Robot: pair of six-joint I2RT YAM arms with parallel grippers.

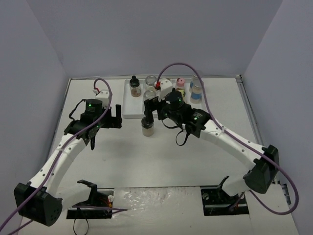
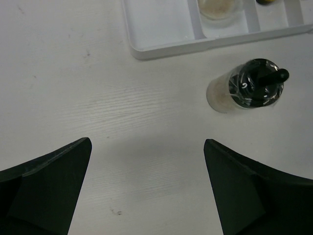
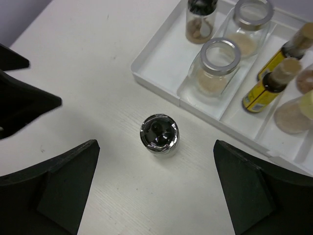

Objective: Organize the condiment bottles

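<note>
A small clear jar of tan powder with a black shiny cap point(image 1: 147, 126) stands upright on the table just in front of the white tray point(image 1: 128, 105). It also shows in the right wrist view point(image 3: 159, 134) and the left wrist view point(image 2: 247, 90). My right gripper point(image 1: 151, 111) is open above it, and the jar sits just ahead of the gap between its fingers point(image 3: 155, 162). My left gripper point(image 1: 117, 116) is open and empty to the jar's left point(image 2: 146, 147). In the tray stand two clear jars point(image 3: 220, 66), a black-capped jar point(image 3: 200, 19) and amber bottles point(image 3: 266, 85).
A pink-capped bottle point(image 1: 180, 83) and a blue-labelled clear bottle point(image 1: 196, 89) stand at the tray's right end. A yellow-capped bottle point(image 3: 299, 113) is near the amber ones. The left gripper's fingers point(image 3: 24, 98) reach into the right wrist view. Purple cables loop over both arms.
</note>
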